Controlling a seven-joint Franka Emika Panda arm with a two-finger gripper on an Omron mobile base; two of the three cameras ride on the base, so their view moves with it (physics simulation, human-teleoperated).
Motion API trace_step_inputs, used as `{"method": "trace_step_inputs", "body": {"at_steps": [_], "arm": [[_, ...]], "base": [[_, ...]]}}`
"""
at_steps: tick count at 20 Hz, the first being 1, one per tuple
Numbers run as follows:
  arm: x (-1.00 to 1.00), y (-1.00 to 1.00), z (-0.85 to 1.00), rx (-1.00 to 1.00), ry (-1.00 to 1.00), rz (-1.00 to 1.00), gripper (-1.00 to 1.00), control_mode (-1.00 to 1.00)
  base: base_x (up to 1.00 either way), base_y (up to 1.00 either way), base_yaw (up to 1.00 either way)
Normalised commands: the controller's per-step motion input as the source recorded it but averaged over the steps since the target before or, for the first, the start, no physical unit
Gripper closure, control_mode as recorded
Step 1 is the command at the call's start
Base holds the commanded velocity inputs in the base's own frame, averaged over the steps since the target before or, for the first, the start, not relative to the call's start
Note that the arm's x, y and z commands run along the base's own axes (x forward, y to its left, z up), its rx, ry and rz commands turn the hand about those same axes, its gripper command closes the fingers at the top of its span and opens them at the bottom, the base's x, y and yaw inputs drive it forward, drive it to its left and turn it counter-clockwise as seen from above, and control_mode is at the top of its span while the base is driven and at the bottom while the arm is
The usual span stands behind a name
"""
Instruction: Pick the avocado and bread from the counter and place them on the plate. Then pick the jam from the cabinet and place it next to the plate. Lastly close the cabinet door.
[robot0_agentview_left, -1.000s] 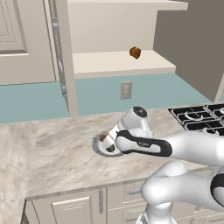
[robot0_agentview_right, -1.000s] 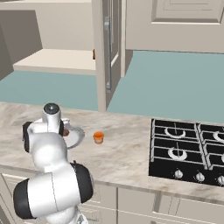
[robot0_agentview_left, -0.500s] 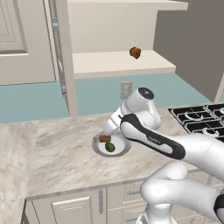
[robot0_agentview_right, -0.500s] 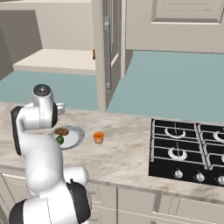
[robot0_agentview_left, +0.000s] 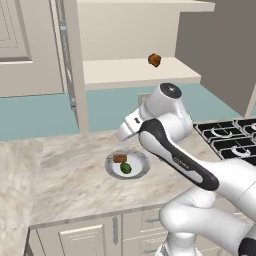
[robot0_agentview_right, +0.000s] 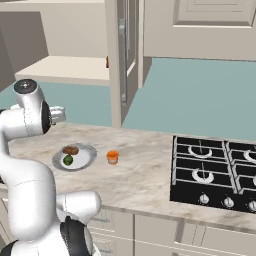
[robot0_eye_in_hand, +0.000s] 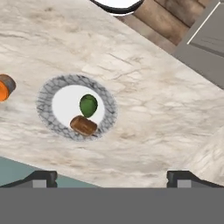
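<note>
Avocado (robot0_eye_in_hand: 88, 105) and bread (robot0_eye_in_hand: 83, 125) sit together on the plate (robot0_eye_in_hand: 46, 110), touching, the bread at the rim side, all resting on the marble table (robot0_agentview_right: 145, 165). The jam (robot0_agentview_right: 113, 157) stands on the table just beside the plate, stove (robot0_agentview_right: 215, 170) well off to the far side. The end effector (robot0_eye_in_hand: 111, 177) hangs high above the plate, fingers spread wide and holding nothing, and the cabinet (robot0_agentview_left: 130, 70) stands open with a dark brown lump (robot0_agentview_left: 154, 60) on its shelf.

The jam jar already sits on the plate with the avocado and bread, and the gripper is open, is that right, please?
Not quite: the jam jar stands on the counter beside the plate, not on it, as the right base view shows. The avocado and bread lie on the plate; the gripper is open.
</note>
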Motion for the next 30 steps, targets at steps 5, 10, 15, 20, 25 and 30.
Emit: {"method": "trace_step_inputs", "body": {"at_steps": [5,10,15,20,25,30], "arm": [[-0.24,-0.12,0.38,0.00,0.00,-0.12,-1.00,-1.00],[-0.24,-0.27,0.28,0.00,0.00,-0.02,-1.00,-1.00],[-0.42,-0.33,0.29,0.03,-0.06,0.00,-1.00,-1.00],[-0.51,-0.22,0.23,0.03,-0.11,0.01,-1.00,-1.00],[-0.41,-0.09,0.26,0.01,-0.15,0.01,-1.00,-1.00],[-0.26,-0.17,0.43,0.01,-0.10,0.00,-1.00,-1.00]], "base": [[0.00,0.00,0.00],[0.00,0.00,0.00],[0.00,0.00,0.00],[0.00,0.00,0.00],[0.00,0.00,0.00],[0.00,0.00,0.00]]}}
